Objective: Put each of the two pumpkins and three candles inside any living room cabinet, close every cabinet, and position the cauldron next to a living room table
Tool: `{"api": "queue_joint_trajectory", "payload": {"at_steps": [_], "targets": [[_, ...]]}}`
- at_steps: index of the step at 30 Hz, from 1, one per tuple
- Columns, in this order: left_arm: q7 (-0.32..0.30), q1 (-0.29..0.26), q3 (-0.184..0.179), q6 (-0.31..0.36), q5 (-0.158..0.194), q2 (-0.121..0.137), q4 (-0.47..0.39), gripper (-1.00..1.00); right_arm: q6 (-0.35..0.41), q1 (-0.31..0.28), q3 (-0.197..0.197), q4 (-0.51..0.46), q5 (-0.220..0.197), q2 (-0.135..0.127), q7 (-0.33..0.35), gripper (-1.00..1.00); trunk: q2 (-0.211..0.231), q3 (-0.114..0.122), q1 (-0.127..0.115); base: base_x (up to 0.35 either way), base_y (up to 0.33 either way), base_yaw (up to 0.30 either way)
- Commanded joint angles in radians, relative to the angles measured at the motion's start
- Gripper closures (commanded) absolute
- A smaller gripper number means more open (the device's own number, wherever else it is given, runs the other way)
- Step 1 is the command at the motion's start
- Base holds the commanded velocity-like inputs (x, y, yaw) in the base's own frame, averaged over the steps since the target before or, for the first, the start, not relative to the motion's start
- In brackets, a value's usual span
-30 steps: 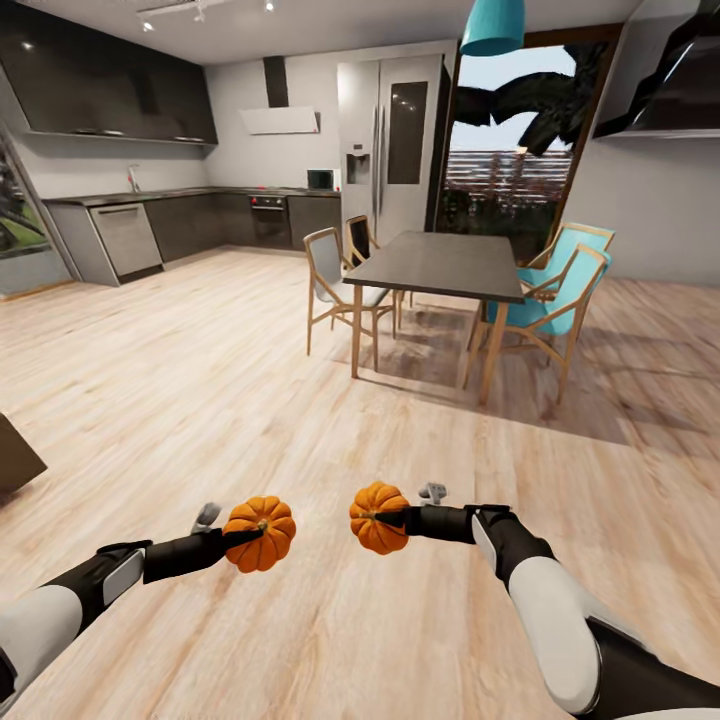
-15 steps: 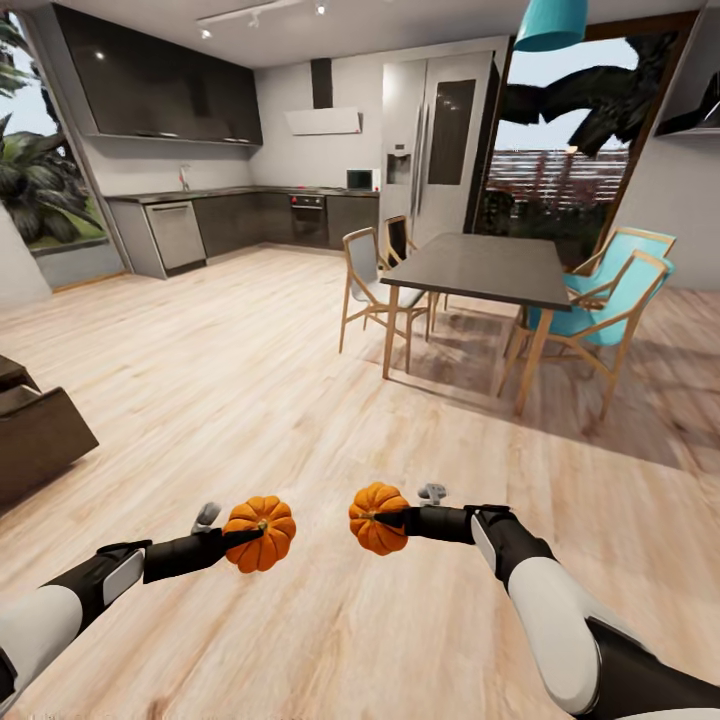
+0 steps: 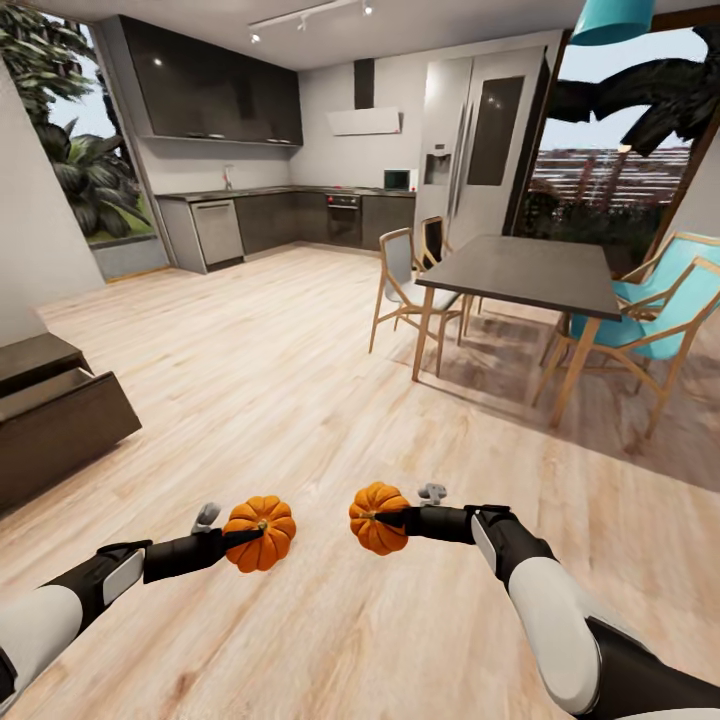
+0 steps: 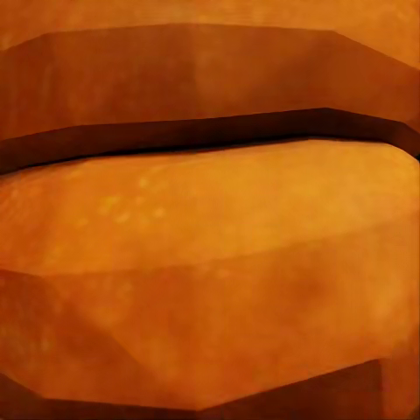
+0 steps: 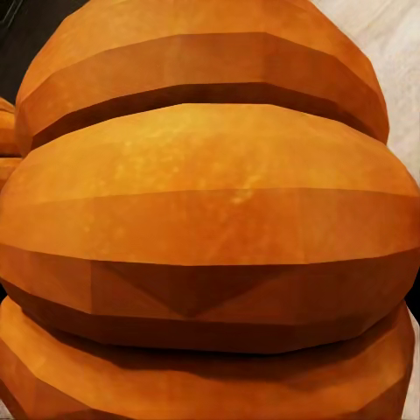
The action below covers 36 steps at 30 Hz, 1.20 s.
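Left gripper [image 3: 240, 538] and right gripper [image 3: 385, 520] are each pinching a pumpkin [image 3: 260, 533] [image 3: 377, 517] across its ribs; likely light, rigid, slightly slippery.

The head camera looks forward and down over the wooden floor [image 3: 250, 380] toward the kitchen. Each wrist camera sits tight against its pumpkin [image 4: 210, 227], sharing both pumpkins with the head view.

Bright, even daylight from the window [image 3: 640, 140] and ceiling spots leaves soft shadows under the dining table [image 3: 520, 272], things look stretched at the wide head view's edges, and both wrist views look perhaps slightly blurred.
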Motion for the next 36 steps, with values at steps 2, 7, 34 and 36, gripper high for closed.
{"api": "queue_joint_trajectory", "payload": {"at_steps": [2,7,34,36], "targets": [[0.000,0.000,0.001,0.000,0.000,0.000,0.000,1.00,0.000,0.000,0.000,-0.001,-0.001,0.000,-0.002,1.00,0.000,0.000,0.000,0.000,0.000,0.218],[0.000,0.000,0.001,0.000,0.001,0.000,0.000,1.00,0.000,0.000,-0.001,0.000,-0.001,0.000,-0.002,1.00,0.000,0.000,0.000,0.000,0.000,0.218],[0.001,0.000,0.001,0.002,0.002,-0.004,0.000,1.00,-0.001,0.000,0.000,0.000,0.000,0.000,0.000,1.00,0.000,0.000,0.000,0.000,0.000,0.218],[0.001,0.000,0.001,0.002,0.002,-0.003,0.000,1.00,-0.001,0.000,0.000,0.000,0.000,0.001,0.000,1.00,0.000,0.000,0.000,0.000,0.000,0.217]]}}
